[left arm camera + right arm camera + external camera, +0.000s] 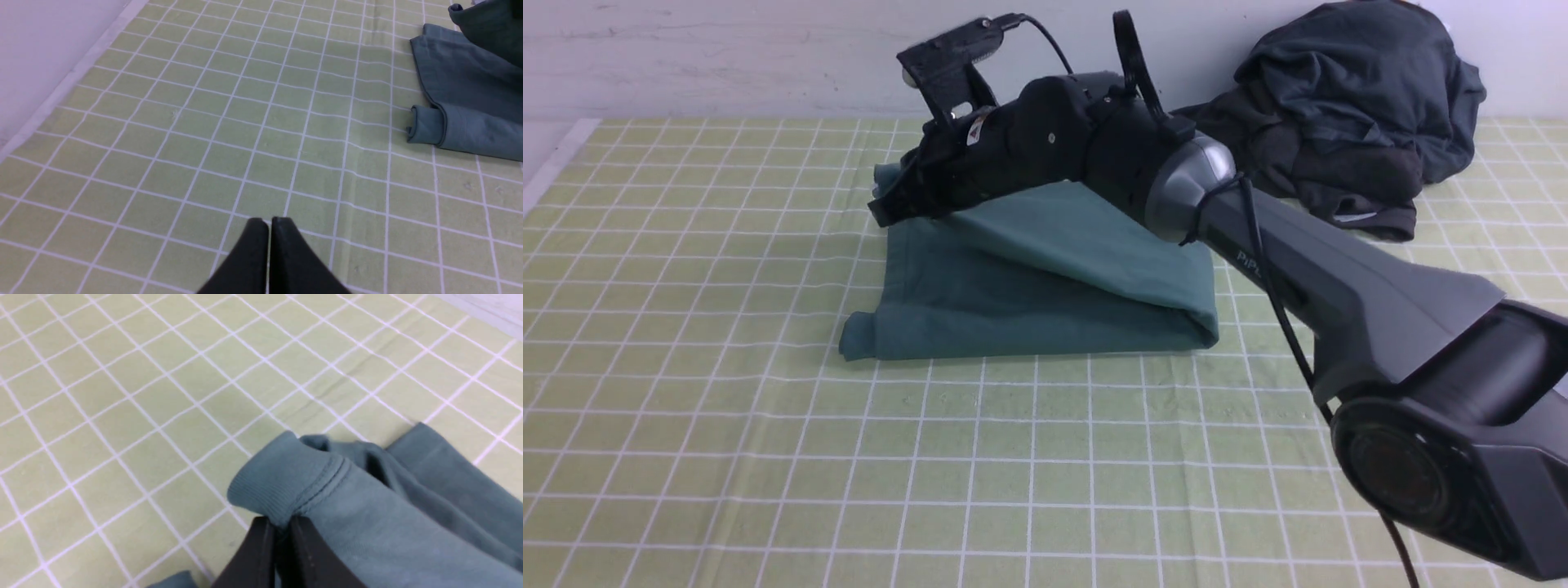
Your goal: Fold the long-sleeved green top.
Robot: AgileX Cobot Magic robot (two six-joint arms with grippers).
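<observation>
The green long-sleeved top [1045, 286] lies folded into a thick rectangle on the checked cloth, mid-table. My right gripper [886, 211] reaches across it to its far left corner. In the right wrist view the right gripper [279, 523] is shut on the top's ribbed cuff [282, 477], the fabric pinched between the two black fingers and lifted a little. The left gripper [269, 222] hovers over bare cloth with its fingers pressed together and nothing held. The top's near left corner [461, 102] shows well off to the side in that view.
A heap of dark charcoal and slate-grey garments [1347, 122] sits at the back right against the wall. The green checked cloth [768, 457] covers the table, and its left edge [61, 94] meets a pale surface.
</observation>
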